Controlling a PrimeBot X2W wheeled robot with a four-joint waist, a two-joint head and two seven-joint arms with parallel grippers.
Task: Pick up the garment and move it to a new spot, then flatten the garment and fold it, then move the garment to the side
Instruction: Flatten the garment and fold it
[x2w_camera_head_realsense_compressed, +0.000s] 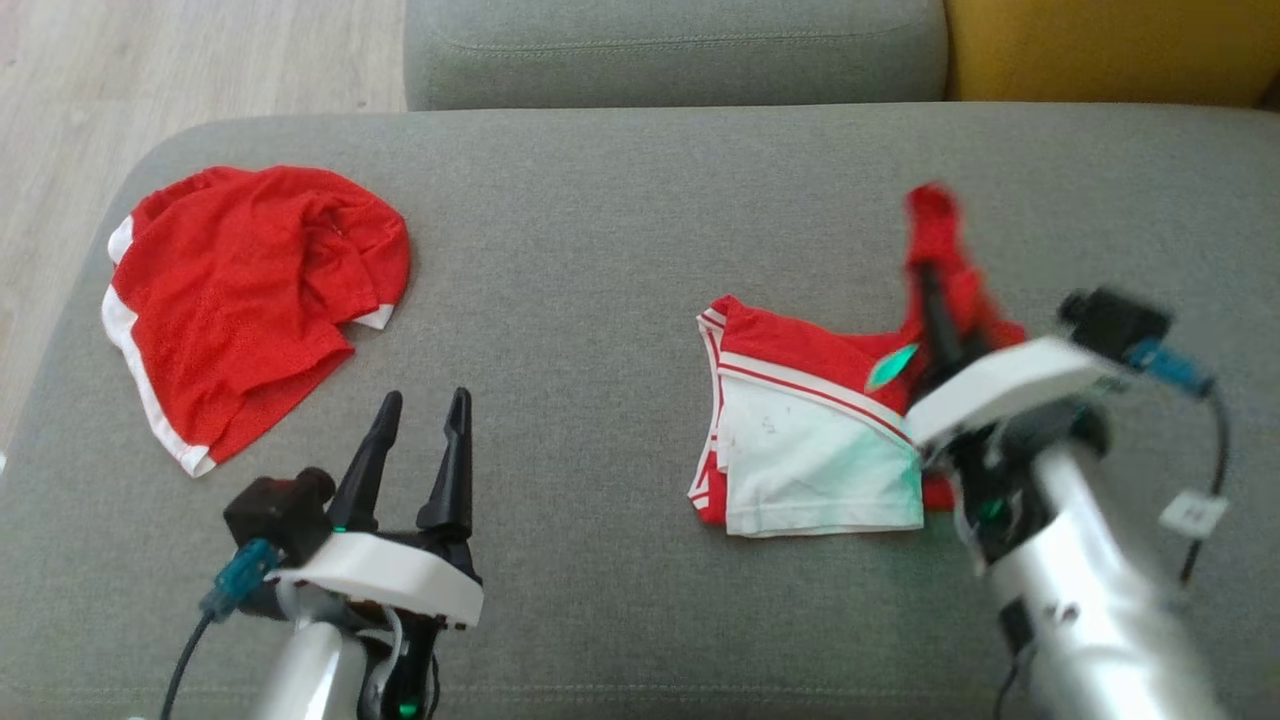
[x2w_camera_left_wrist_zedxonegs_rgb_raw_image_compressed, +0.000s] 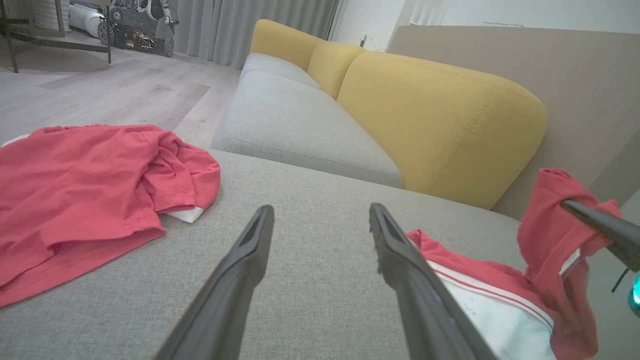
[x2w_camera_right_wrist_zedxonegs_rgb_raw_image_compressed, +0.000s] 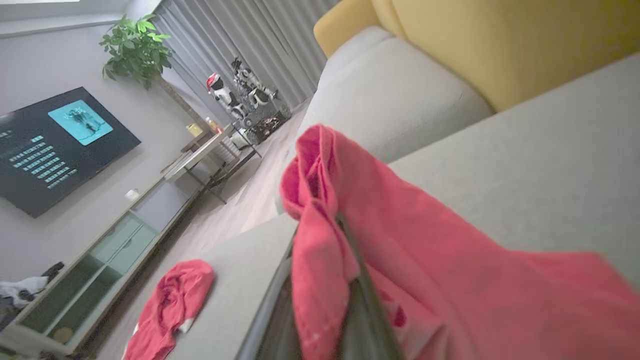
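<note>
- Plainly, the garment (x2w_camera_head_realsense_compressed: 810, 440), red with a white panel, is seen partly folded on the grey cushion (x2w_camera_head_realsense_compressed: 600, 250), toward the right.
- One red end is clamped by the right gripper (x2w_camera_head_realsense_compressed: 935, 285) and held above the cushion.
- The left gripper (x2w_camera_head_realsense_compressed: 425, 405) is held spread and empty near a second red garment (x2w_camera_head_realsense_compressed: 250, 300).
- A yellow backrest (x2w_camera_left_wrist_zedxonegs_rgb_raw_image_compressed: 440, 125) is shown by the left wrist view, a wall screen (x2w_camera_right_wrist_zedxonegs_rgb_raw_image_compressed: 55, 145) by the right wrist view.
</note>
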